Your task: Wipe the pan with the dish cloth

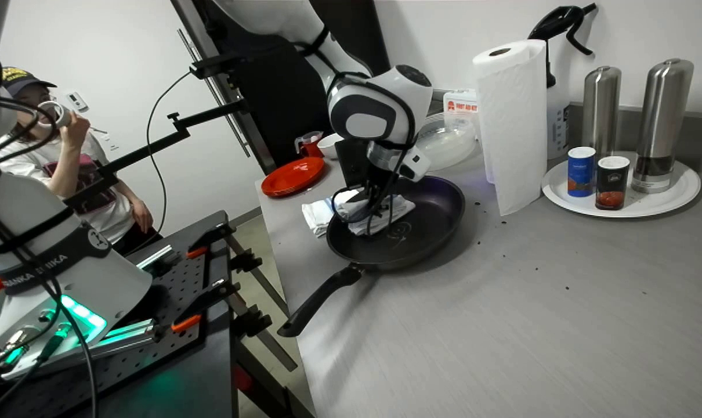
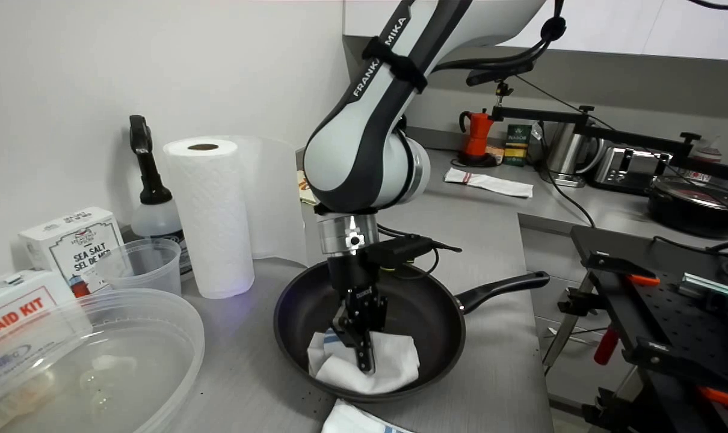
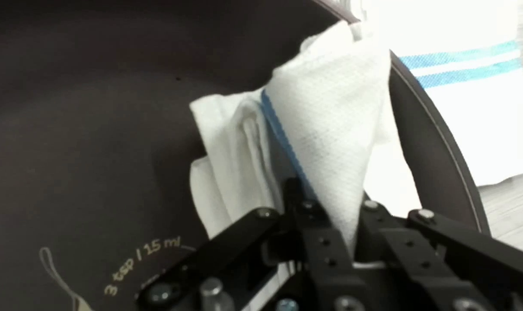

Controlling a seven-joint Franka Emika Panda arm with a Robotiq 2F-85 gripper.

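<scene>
The black frying pan [image 1: 429,223] sits on the grey counter, and it also shows in an exterior view [image 2: 427,316] and the wrist view [image 3: 93,151]. A bunched white dish cloth with a blue stripe [image 2: 397,364] lies inside it near the rim; it fills the middle of the wrist view [image 3: 330,95]. My gripper [image 2: 364,359] points down into the pan and is shut on the cloth. In the wrist view, cloth is pinched between the fingers [image 3: 341,216]. The fingertips are partly hidden by folds. The pan's handle [image 1: 322,302] reaches over the counter edge.
A second folded white cloth with blue stripes [image 3: 469,103] lies just outside the pan's rim. A paper towel roll [image 1: 510,128], a clear plastic tub [image 2: 129,361], a white plate with shakers [image 1: 667,203] and red plates [image 1: 293,177] stand around the pan.
</scene>
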